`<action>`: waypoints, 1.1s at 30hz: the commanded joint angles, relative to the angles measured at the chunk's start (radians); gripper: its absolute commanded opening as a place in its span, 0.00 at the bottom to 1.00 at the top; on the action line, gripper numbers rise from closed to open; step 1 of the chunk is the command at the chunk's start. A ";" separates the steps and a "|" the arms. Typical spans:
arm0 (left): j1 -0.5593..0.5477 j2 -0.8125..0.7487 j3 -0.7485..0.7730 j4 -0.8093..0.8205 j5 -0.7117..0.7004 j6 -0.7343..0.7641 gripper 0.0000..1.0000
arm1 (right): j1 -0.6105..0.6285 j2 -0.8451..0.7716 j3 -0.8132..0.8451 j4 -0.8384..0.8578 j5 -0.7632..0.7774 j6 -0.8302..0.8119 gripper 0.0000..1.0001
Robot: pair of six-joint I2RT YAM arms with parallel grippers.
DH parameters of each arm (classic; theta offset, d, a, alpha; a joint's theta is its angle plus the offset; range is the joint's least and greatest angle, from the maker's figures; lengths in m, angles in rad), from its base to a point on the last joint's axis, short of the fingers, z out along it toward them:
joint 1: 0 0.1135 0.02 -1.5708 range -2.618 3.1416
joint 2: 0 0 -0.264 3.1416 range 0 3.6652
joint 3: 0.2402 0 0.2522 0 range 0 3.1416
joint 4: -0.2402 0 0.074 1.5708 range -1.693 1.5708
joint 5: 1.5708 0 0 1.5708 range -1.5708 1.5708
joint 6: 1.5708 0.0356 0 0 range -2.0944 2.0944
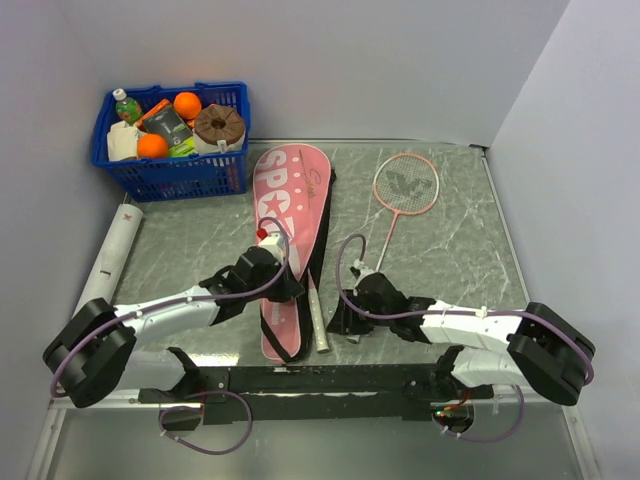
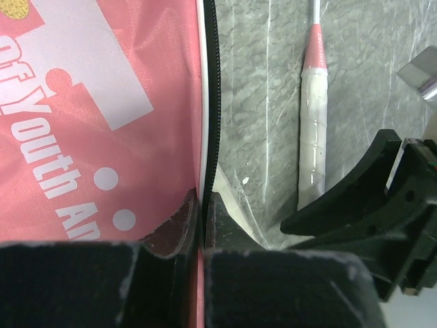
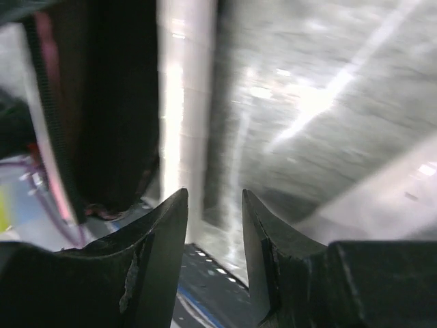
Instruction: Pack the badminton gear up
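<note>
The pink "SPORT" case [image 1: 285, 215] lies mid-table. My left gripper [image 1: 291, 290] is shut on its black zipper edge [image 2: 211, 102], with pink fabric [image 2: 102, 137] to the left of the jaws. A white racket handle [image 1: 319, 322] lies just right of the case, also seen in the left wrist view [image 2: 313, 130]; its head is hidden. My right gripper [image 1: 338, 320] is open and empty beside that handle [image 3: 183, 102], its midpoint [image 3: 213, 199] just right of it. A second racket [image 1: 405, 185] lies at the back right. The long white tube [image 1: 112, 255] lies at the left. No shuttlecocks show.
A blue basket [image 1: 170, 150] with oranges and bottles stands at the back left corner. Walls close the table at the back and both sides. The black mounting rail [image 1: 320, 380] runs along the near edge.
</note>
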 commanded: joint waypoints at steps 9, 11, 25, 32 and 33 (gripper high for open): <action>-0.024 -0.012 -0.017 0.101 -0.031 0.027 0.01 | -0.004 0.114 -0.010 0.295 -0.131 0.037 0.45; -0.026 -0.008 -0.015 0.098 -0.031 0.032 0.01 | -0.004 0.122 -0.014 0.304 -0.128 0.040 0.45; -0.029 -0.005 -0.018 0.101 -0.022 0.038 0.01 | 0.001 0.204 -0.020 0.365 -0.152 0.062 0.44; -0.029 -0.015 -0.028 0.098 -0.023 0.040 0.01 | 0.013 0.283 -0.016 0.450 -0.175 0.102 0.39; -0.029 -0.016 -0.028 0.098 -0.025 0.040 0.01 | 0.013 0.284 -0.014 0.458 -0.175 0.105 0.37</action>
